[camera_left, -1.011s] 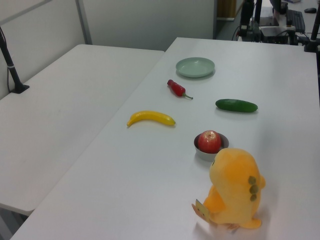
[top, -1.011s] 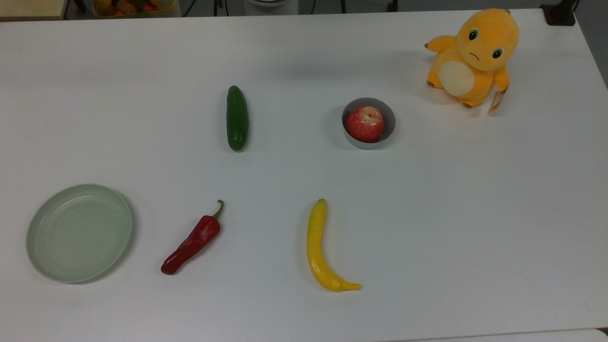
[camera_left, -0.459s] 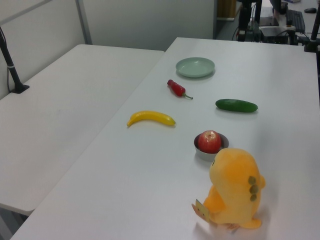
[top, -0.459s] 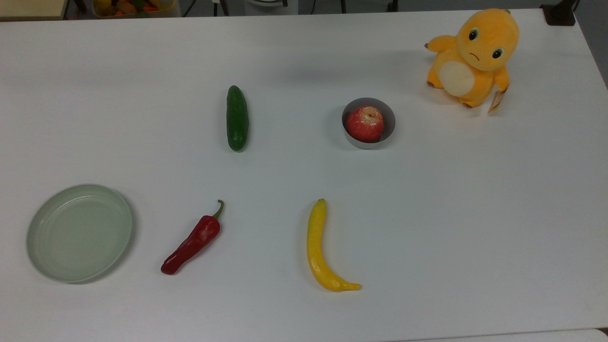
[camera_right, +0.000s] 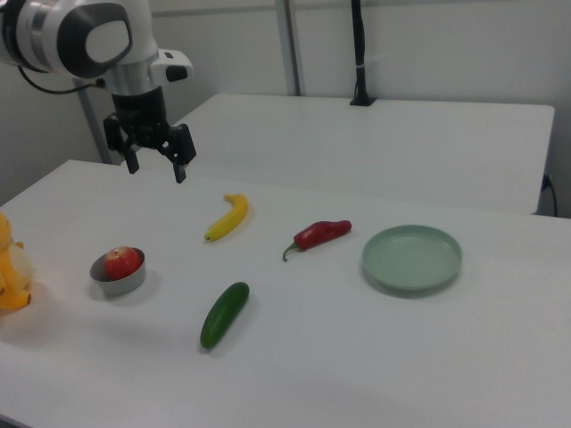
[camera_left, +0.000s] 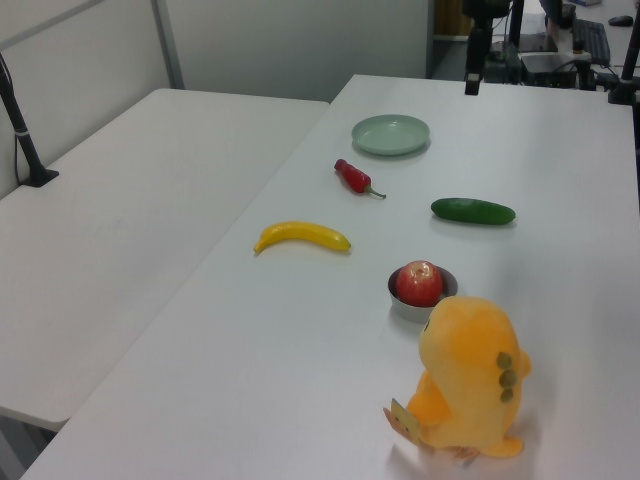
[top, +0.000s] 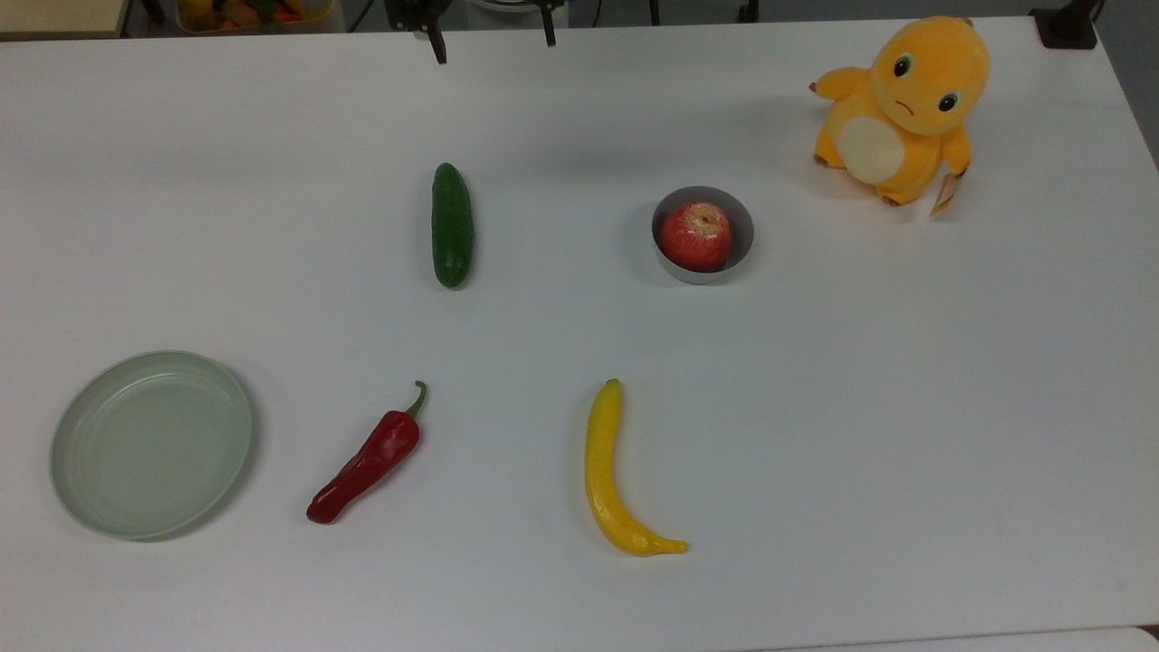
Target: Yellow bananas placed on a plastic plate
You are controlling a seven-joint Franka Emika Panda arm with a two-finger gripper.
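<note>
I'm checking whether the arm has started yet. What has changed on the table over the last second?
The gripper has come into sight at the top view's upper edge, fingers open, holding nothing. The yellow banana, plastic plate, chili pepper, cucumber, apple in its bowl and plush toy have not moved.

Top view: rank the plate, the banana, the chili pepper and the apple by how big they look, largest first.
1. plastic plate
2. yellow banana
3. red chili pepper
4. apple

top view's upper edge cuts off the pincer (top: 490, 45) above its fingertips (top: 440, 52).
</note>
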